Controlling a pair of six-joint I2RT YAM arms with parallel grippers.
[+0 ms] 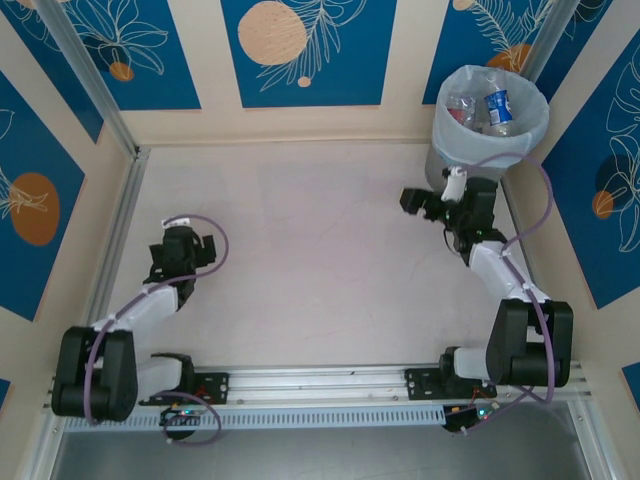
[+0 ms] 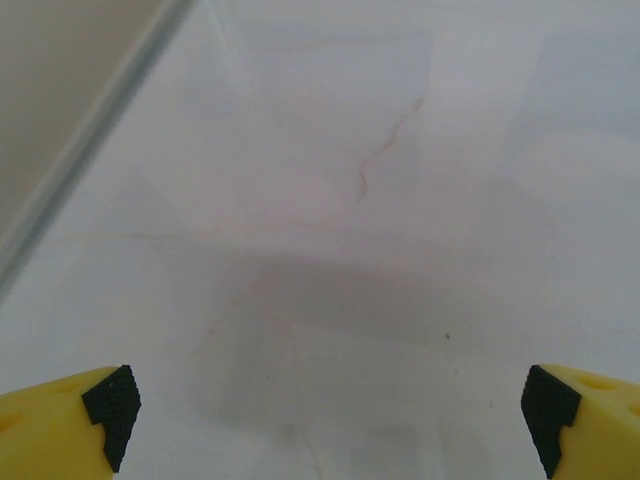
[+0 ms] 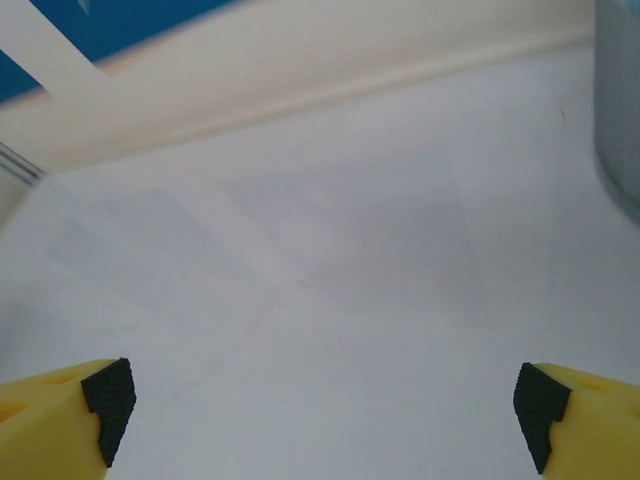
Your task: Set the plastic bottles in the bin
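You had the bin (image 1: pixel 445 160) standing at the far right corner of the table (image 1: pixel 320 230), with its pale liner bag (image 1: pixel 532 125) folded over the rim. Inside it the plastic bottles (image 1: pixel 498 105) lay together: one with a blue label, and a clear one with a touch of red just beside it. How many lay under those two could not be told.

Your right gripper (image 1: pixel 428 203) hung just beside the bin, on its near left side and apart from it. In its wrist view the jaws stood spread wide (image 3: pixel 325 400) over bare tabletop (image 3: pixel 350 250), with the bin's grey wall (image 3: pixel 622 100) at the right edge and the back wall (image 3: pixel 300 70) ahead.

Your left gripper (image 1: pixel 183 255) was well apart from all this, over the left part of the table near the aluminium rail (image 1: pixel 112 235). Its jaws were equally wide (image 2: pixel 330 410), the black pads (image 2: pixel 110 400) at opposite edges above the white surface (image 2: pixel 400 250)
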